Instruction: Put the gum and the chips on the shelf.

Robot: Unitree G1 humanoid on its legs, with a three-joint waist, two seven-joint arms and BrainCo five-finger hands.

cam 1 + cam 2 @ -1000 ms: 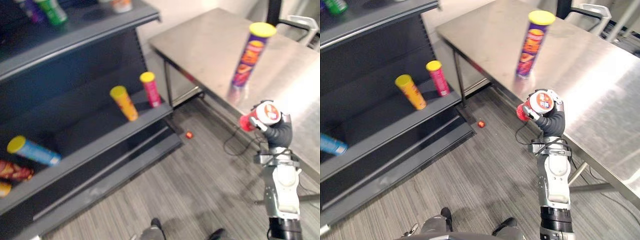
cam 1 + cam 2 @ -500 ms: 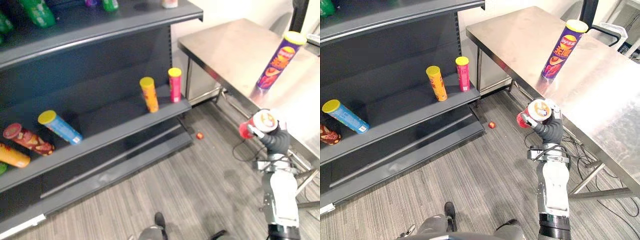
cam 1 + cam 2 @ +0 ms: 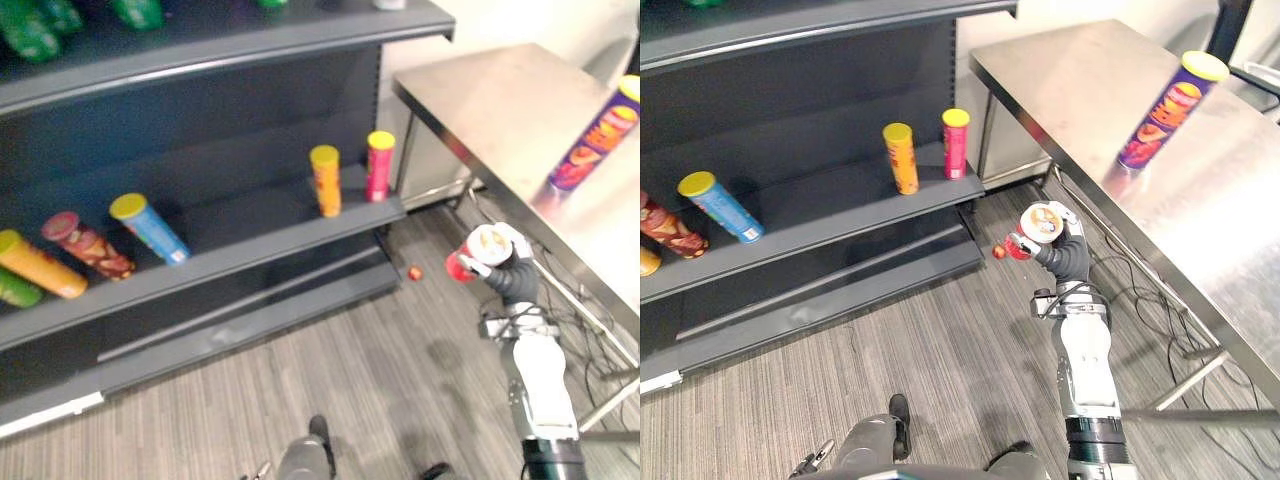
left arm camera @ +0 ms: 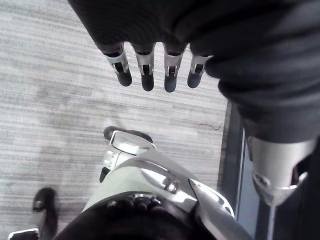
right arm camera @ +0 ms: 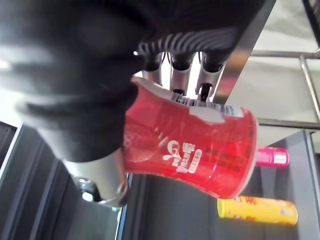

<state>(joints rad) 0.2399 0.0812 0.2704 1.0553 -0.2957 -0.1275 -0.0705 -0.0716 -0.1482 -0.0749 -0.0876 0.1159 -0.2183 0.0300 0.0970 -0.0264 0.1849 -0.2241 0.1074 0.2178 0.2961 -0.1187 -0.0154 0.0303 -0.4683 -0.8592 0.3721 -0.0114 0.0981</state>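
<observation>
Left eye view: the shelf is faced, with a bare stretch on its middle board; on the surface the chips can stands upright. The gum tub is clasped in the curled right hand, over the floor. It should be kept level and set on that bare stretch. The left hand hangs empty, fingers straight.

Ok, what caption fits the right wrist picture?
Right hand gripping a red tub, a pink can and a yellow can behind.
</observation>
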